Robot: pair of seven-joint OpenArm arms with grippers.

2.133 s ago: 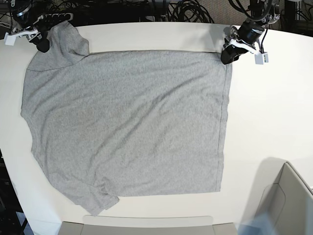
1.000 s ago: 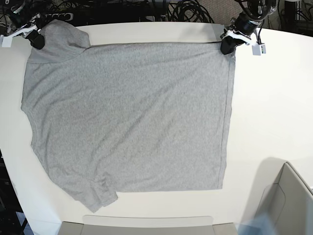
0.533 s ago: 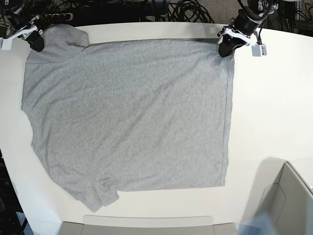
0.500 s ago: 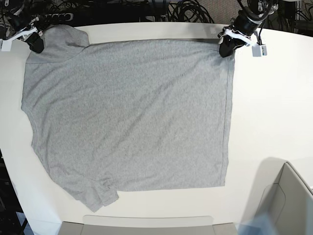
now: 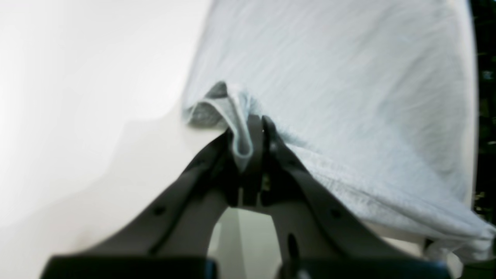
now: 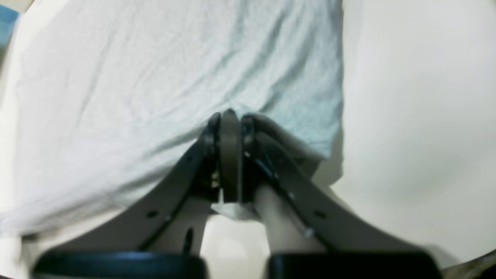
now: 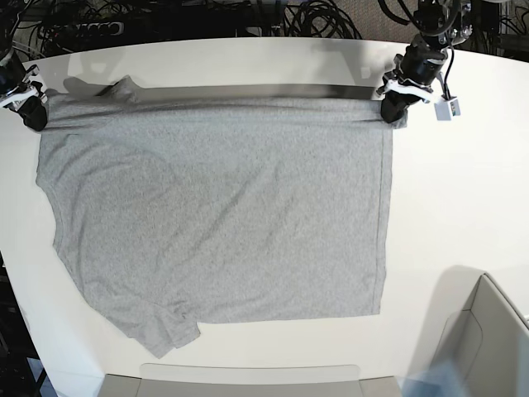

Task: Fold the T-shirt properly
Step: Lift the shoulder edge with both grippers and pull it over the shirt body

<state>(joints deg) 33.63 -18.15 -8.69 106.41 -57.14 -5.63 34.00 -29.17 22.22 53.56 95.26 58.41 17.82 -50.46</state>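
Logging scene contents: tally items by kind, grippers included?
T-shirt: 1
Grippers: 2, the left gripper and right gripper, each shut on a shirt corner
Table: 1
Box: 1
Total: 5

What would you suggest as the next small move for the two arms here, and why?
Probably carry the held edge forward over the shirt toward its near edge. Both the left gripper and the right gripper are shut on the T-shirt at its far corners, with that edge stretched taut and lifted off the table, the rest lying flat.
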